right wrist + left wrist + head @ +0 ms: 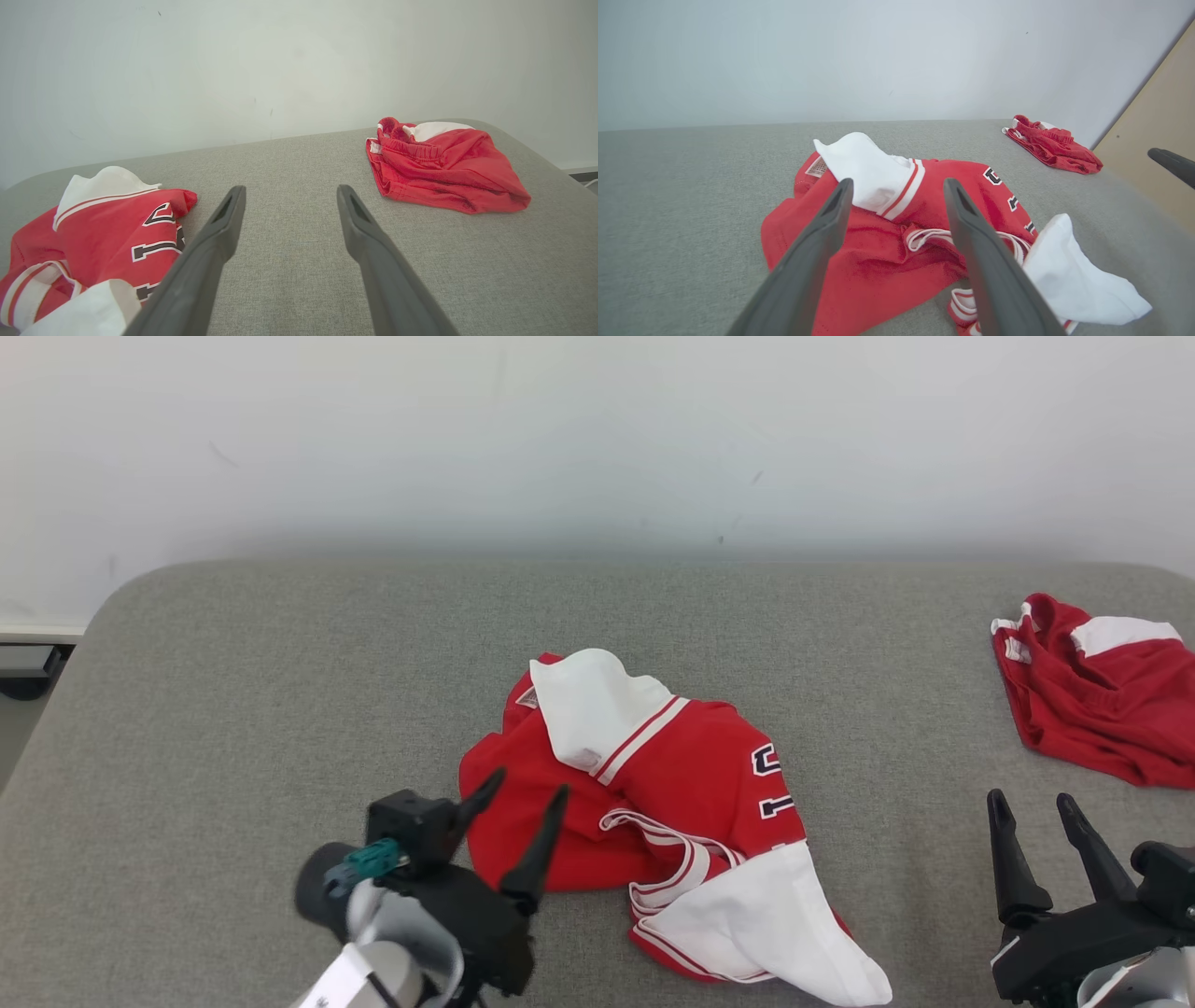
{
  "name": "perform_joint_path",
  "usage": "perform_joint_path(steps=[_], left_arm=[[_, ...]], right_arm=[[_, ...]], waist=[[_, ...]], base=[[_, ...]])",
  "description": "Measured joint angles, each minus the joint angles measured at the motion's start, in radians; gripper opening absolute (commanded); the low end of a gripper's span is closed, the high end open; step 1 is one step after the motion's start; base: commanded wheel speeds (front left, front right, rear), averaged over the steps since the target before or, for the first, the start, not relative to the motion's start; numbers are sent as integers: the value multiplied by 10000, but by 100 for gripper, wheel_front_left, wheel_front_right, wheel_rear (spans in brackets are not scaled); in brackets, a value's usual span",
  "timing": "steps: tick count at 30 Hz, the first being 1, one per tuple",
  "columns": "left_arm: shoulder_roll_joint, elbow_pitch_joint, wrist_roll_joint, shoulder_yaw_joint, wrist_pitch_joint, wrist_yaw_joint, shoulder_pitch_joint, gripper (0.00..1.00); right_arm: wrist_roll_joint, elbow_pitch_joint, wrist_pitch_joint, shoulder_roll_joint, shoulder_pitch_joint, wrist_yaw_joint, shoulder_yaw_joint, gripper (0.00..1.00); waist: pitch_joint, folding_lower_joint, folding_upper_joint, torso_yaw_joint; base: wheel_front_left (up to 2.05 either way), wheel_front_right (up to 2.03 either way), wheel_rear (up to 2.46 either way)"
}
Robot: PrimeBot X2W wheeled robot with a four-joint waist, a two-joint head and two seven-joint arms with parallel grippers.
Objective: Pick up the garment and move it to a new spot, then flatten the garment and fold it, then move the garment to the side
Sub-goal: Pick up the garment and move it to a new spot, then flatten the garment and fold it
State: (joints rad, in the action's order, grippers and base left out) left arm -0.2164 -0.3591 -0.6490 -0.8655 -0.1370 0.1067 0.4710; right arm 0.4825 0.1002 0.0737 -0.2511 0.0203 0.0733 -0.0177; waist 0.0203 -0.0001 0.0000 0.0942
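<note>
Grey cushioned surface [280,663] spans the head view. Its far edge runs along a pale wall [597,429] at 12 o'clock, and its far left corner rounds off at 10 o'clock.

The red and white garment [691,775] lies crumpled just below the middle of the surface. One white sleeve is folded up at its 12 o'clock end, the other trails out toward 5 o'clock, and striped trim is bunched between them. Black lettering shows along its 3 o'clock side.

The left gripper [527,786] comes in from 7 o'clock with its two dark fingers spread wide and nothing between them. In the head view their tips overlap the garment's 9 o'clock edge. The left wrist view shows them poised over the red cloth, though whether they touch it cannot be told.

The right gripper [1032,798] sits at 4 o'clock, its fingers likewise spread and empty, over bare surface well apart from the garment.

Red shorts [1092,709] lie in a bundle at 3 o'clock by the right border of the head view.

Open surface stretches from 9 to 11 o'clock of the garment, and a wide bare band lies beyond it toward 12 o'clock. A narrower bare strip separates it from the shorts at 3 o'clock.
</note>
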Motion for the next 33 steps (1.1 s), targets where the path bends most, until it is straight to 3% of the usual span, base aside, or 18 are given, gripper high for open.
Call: perform_joint_path(steps=[4, 12, 21, 29, 33], left_arm=[[-568, -21, 391, 226, -245, 148, -230, 100], [-1118, -58, 895, 1289, -604, 176, -1046, 100], [-629, -332, 1534, 3051, -777, 176, -2241, 100], [-142, -150, 2167, 3662, -851, 176, -2405, 100], [-12, 23, 2506, 4054, -924, 176, -2415, 100]], right_arm=[[13, -17, 2, 0, 23, 0, 42, 100], [15, -84, 0, 98, 144, 15, -38, 100], [88, -278, 2, 86, 382, 61, 113, 100], [113, -384, -42, 92, 332, 52, 4, 100], [393, -468, -251, 136, 161, -207, -215, 100]], waist=[[18, 1, 0, 2], [57, 1, 0, 33], [176, 1, 0, 253], [260, 1, 0, 482], [288, 1, 0, 596]], base=[[0, 0, 0], [0, 0, 0], [0, 0, 0], [0, 0, 0], [0, 0, 0]])
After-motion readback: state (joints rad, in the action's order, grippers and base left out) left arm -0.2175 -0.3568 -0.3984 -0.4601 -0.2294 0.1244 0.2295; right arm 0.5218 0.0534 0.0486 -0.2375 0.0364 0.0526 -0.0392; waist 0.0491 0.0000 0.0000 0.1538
